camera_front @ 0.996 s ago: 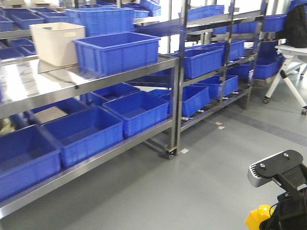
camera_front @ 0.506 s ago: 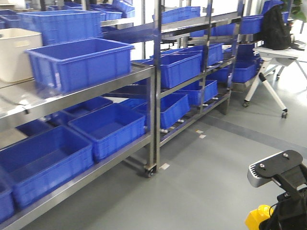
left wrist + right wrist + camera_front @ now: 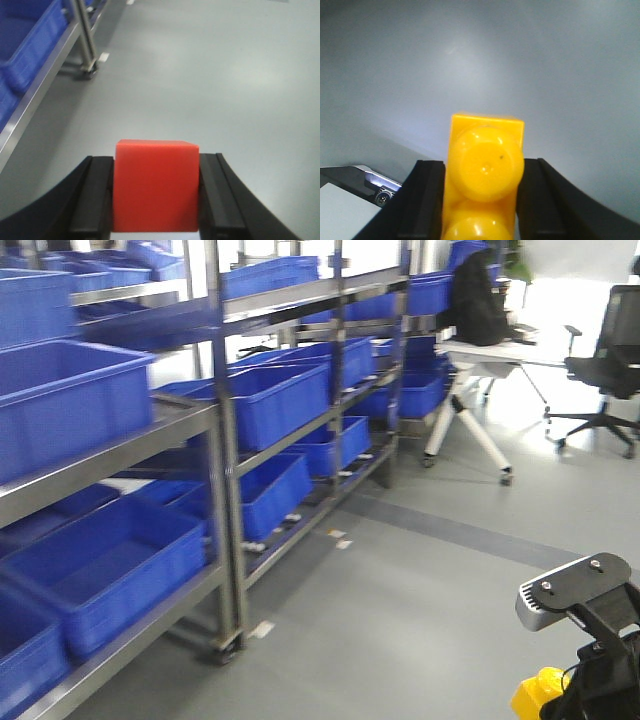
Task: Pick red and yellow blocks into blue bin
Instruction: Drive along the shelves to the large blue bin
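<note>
Holding red cube (image 3: 156, 192) tight in left gripper (image 3: 156, 165) and yellow brick (image 3: 485, 150) in right gripper (image 3: 482, 172), over grey floor (image 3: 210, 75) near steel rack (image 3: 225, 450).

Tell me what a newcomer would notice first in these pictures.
A red cube fills the left wrist view, clamped in the left gripper. A yellow studded brick sits likewise in the right gripper. In the front view, steel racks of blue bins line the left side.
</note>
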Tool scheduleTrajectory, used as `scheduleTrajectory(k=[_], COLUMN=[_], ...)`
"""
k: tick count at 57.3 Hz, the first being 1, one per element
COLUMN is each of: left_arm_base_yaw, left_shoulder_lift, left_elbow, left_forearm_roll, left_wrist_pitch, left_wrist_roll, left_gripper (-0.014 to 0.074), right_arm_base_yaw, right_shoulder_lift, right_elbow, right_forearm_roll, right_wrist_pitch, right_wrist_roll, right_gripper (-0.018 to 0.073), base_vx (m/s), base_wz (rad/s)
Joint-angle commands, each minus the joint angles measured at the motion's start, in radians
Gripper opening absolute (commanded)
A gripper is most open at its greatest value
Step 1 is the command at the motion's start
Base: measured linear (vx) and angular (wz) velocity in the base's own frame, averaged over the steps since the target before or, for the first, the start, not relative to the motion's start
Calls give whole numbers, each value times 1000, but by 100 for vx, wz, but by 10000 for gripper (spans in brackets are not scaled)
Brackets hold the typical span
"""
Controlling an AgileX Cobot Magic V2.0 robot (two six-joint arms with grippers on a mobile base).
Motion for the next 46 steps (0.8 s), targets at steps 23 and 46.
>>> scheduleTrajectory(k=[23,46], left_arm_base_yaw=[-8,-8], left_shoulder_lift=[-2,-2], left_elbow=[-25,-25], left_forearm_roll=[-20,-20], left_wrist_pitch=[-66,-65], left_wrist_roll=[-1,-1], left_gripper=[237,237], right_arm_base_yaw=[0,0], right_shoulder_lift=[-20,-20], right_elbow=[-27,-27], right_forearm_roll=[-5,-5], right_wrist_pitch=[-39,-39], right_wrist_roll=[-9,-9], right_gripper=[269,269], base_vx=[43,40], base_wz=[-35,-13])
